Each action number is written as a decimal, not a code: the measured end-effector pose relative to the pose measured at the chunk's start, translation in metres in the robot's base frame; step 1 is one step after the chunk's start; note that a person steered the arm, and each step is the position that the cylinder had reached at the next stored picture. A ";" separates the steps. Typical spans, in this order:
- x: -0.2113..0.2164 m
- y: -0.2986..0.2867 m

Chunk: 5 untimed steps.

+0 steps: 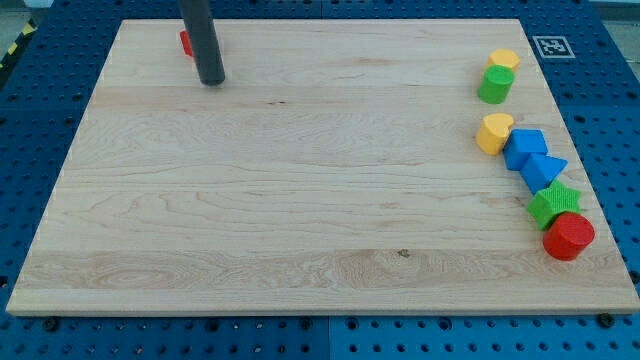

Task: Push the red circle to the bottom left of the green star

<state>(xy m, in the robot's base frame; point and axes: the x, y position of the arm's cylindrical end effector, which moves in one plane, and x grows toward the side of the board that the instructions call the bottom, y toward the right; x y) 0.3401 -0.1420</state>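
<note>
Clearly my tip (212,83), bare and holding nothing, stands far from the red circle (569,237), which lies toward four o'clock across the board, touching the green star (553,204) at its five o'clock.

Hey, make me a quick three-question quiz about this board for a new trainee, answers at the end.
1. True or false: my tip touches the red circle.
2. Which block sits directly against the red circle? A) green star B) green cylinder C) the red block at the view's top left
3. Fill in: the red circle lies to the lower ____ of the green star in the view.

Key:
1. False; the tip is near the view's top left, by the partly hidden red block, far from the circle.
2. A
3. right
</note>
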 end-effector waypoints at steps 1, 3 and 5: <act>0.050 0.016; 0.173 0.127; 0.256 0.294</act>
<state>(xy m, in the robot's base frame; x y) 0.5966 0.1520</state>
